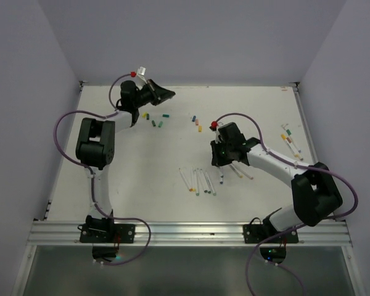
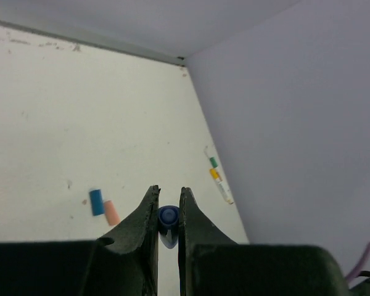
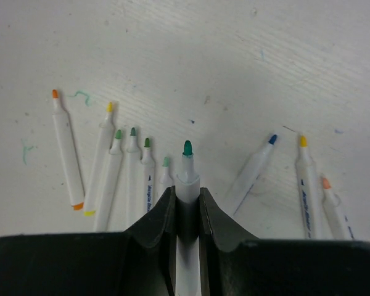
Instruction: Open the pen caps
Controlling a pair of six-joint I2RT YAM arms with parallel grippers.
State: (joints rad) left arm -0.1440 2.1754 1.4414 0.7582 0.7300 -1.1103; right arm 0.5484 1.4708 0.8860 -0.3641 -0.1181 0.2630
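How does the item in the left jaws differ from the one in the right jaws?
The left jaws grip a short, stubby blue cap; the right jaws a long white pen with a bare green tip. The cap shows end-on; the pen runs lengthwise past the jaws. Both are clamped tight.

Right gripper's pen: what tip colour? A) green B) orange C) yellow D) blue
A: the pen clamped in the right gripper shows a bare green tip in the right wrist view.
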